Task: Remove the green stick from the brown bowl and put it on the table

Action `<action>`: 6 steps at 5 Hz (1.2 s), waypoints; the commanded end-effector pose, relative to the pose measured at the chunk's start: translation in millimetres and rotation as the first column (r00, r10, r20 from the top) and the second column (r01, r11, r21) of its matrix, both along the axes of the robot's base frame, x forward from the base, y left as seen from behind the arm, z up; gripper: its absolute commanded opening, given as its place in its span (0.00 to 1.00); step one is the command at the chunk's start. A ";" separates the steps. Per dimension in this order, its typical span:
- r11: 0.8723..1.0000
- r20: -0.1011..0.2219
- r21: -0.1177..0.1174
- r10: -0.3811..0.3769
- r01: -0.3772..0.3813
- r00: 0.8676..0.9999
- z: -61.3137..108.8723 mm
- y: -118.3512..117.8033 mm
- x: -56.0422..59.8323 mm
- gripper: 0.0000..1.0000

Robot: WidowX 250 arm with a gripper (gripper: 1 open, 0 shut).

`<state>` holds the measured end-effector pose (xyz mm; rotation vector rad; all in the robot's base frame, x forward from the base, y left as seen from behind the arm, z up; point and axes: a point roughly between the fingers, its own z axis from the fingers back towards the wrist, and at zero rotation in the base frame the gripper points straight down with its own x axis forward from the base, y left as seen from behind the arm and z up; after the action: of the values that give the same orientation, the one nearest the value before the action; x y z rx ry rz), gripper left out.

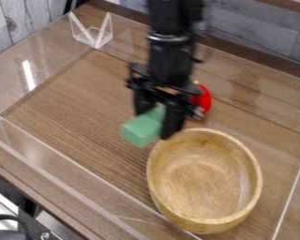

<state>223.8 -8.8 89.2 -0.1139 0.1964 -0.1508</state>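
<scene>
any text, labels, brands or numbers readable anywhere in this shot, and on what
None readable: no words, numbers or signs appear on the green stick, the brown bowl, the red ball, the table or the clear acrylic walls.
The dark arm is motion-blurred; any marking on it cannot be made out.

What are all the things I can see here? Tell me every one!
green stick: one, mint green, held in the hand above the table, left of the bowl, not in it
brown bowl: one, light brown wood, near right part of the table, nothing visible inside
red ball: one, red, on the table behind the arm, mostly hidden
table: one, brown wood grain, under everything
clear walls: see-through, around the table's edges
robot arm: one, black, reaching down from the top
hand: one, black, shut on the green stick
</scene>
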 end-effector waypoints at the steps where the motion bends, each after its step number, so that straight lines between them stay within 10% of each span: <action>1: 0.998 -0.007 0.015 -0.067 0.067 0.998 -9.1 24.0 -2.5 0.00; 6: 0.988 -0.055 0.092 -0.119 0.124 0.991 -50.9 4.7 -3.3 0.00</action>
<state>214.2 -4.7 32.8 -0.0209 0.2917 -0.2665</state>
